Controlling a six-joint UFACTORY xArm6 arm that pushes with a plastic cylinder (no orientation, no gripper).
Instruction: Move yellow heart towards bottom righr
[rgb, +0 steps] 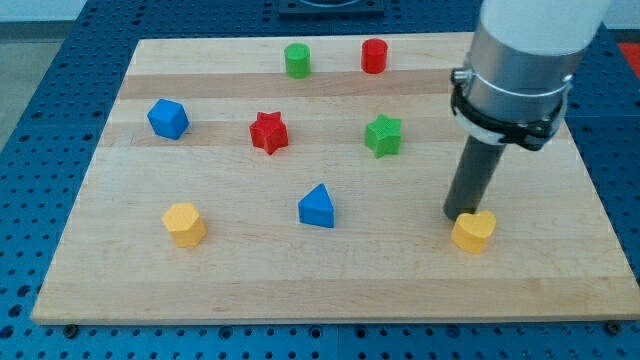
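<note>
Blue pegboard runs all around a pale wooden table with a handful of little blocks scattered on it. No claw on this rig at all, so nothing to call released or clenched, just a dark rod under a fat grey cylinder.

My tip is down on the wood right at the upper-left side of the yellow heart, touching it or as good as. That spot makes sense to me: bottom right is the goal, so you want to be behind the heart on the opposite side and shove diagonally. The heart sits well over on the view's right, a bit below the middle.

Room-wise it looks easy. Between the heart and the table's bottom right corner I see only bare wood, nothing to bump. The catch is the edges: the right edge and the bottom edge aren't far off, so a long push could tip it onto the pegboard.

Everything else is out of the way:
- the yellow hexagon-ish block near the bottom left
- the blue triangle lower middle
- the blue block far left
- the red star and green star mid table
- the green cylinder and red cylinder up top
</note>
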